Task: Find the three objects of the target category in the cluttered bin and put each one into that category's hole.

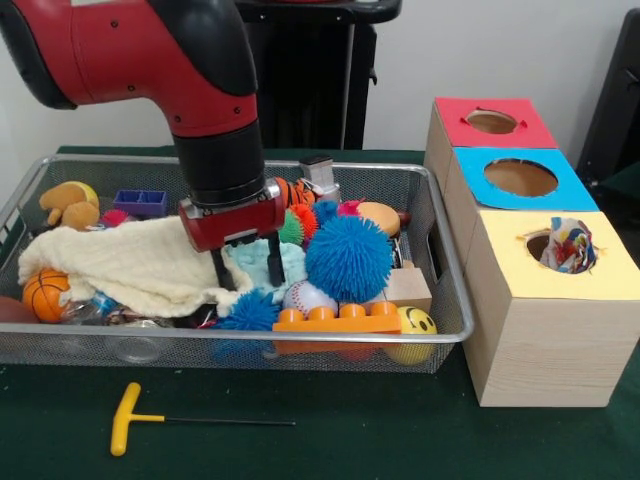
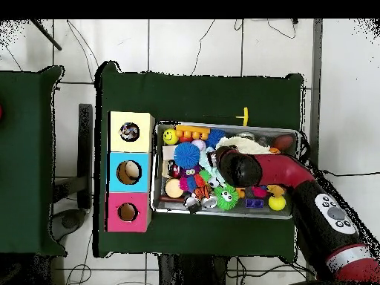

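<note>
Bin (image 1: 440, 335) clutter leaves the tool (image 1: 247, 262) in plain view, its 2 fingers spread around a pale blue cloth (image 1: 262, 262).

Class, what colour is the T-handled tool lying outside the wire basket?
Yellow handle, thin black shaft; clearest in the front view.

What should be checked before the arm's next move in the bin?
1. End effector over the bin: ok.
2. Fingers open: ok, a gap shows.
3. Target between fingers: cannot tell; they straddle the edge of the cream cloth and a pale teal soft piece.
4. Yellow hole free: not ok, a dotted cloth sticks out.
5. Blue spiky ball clear of fingers: ok, it lies beside them.
</note>
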Action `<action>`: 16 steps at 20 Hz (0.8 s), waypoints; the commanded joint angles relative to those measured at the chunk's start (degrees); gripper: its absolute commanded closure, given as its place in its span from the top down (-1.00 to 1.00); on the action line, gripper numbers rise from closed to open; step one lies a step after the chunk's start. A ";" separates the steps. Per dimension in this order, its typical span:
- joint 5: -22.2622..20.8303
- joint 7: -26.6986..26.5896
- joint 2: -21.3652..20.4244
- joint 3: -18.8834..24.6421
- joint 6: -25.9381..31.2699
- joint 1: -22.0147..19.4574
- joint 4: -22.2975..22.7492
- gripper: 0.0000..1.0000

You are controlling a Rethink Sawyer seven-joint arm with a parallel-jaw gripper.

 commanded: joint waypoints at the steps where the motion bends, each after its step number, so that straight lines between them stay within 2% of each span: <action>1: 1.18 7.49 -2.81 -3.30 -0.69 0.43 4.80 1.00; 5: 2.20 6.39 -5.43 -3.29 0.82 -0.17 5.71 1.00; 9: 3.21 7.35 -6.31 -3.86 1.10 0.00 7.47 1.00; 13: 6.05 12.16 -7.71 -4.10 -0.43 2.59 12.09 1.00; 16: 8.93 17.08 -8.70 -4.75 -3.31 6.70 14.81 1.00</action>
